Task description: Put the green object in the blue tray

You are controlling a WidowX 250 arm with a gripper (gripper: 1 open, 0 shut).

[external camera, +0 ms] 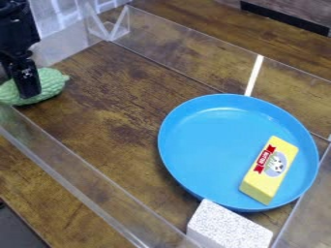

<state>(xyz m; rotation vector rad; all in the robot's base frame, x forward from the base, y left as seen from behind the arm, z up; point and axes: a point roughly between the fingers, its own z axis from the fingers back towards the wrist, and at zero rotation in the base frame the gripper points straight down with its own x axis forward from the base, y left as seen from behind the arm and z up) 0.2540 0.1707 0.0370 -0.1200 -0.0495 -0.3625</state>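
Observation:
The green object [45, 85], a light green bumpy lump, lies on the wooden table at the far left. My black gripper [21, 83] points down onto its left part and hides some of it. The fingers read as one narrow dark shape, so whether they are open or shut on the lump does not show. The blue tray [207, 145], a wide round plate, sits far off at the lower right, with nothing green in it.
A yellow block with a red label [270, 170] lies in the tray's right part. A white speckled sponge [229, 228] sits just below the tray. Clear plastic walls [77, 189] fence the table. A white strip [255, 75] lies behind the tray.

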